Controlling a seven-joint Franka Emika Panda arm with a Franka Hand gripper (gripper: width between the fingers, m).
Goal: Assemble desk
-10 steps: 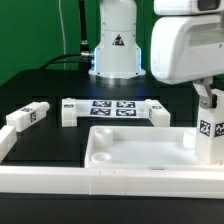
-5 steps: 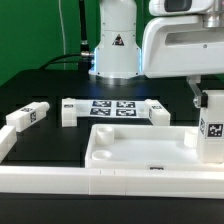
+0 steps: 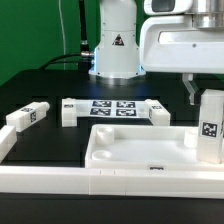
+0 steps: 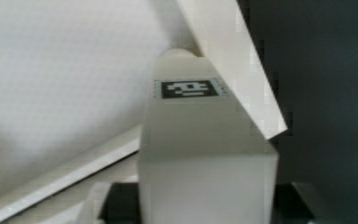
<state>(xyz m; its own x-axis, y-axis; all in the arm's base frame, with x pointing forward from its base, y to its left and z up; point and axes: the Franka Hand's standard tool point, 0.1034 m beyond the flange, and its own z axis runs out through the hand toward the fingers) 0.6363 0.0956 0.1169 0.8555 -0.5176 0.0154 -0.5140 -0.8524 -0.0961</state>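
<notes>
The desk's white panel [image 3: 140, 150] lies rim up on the black table, near the front rail. A white desk leg [image 3: 210, 126] with a black-and-white tag stands upright at the panel's corner on the exterior view's right. My gripper [image 3: 207, 90] comes down on it from above and is shut on its top. In the wrist view the leg [image 4: 197, 130] fills the space between the two dark fingers [image 4: 126, 200], and my gripper [image 4: 202, 206] is pressed against both its sides. The panel [image 4: 69, 90] lies beyond, its rim running aslant. Whether the leg sits in a socket is hidden.
Three loose legs lie on the table: one [image 3: 27, 116] at the exterior view's left and two [image 3: 68, 112] [image 3: 160, 113] at the ends of the marker board [image 3: 113, 107]. Long white rails [image 3: 100, 185] frame the front and left. The robot base [image 3: 117, 45] stands behind.
The arm's white body has shifted slightly toward the exterior view's left. The leg stays held at the panel's right corner, turned far round.
</notes>
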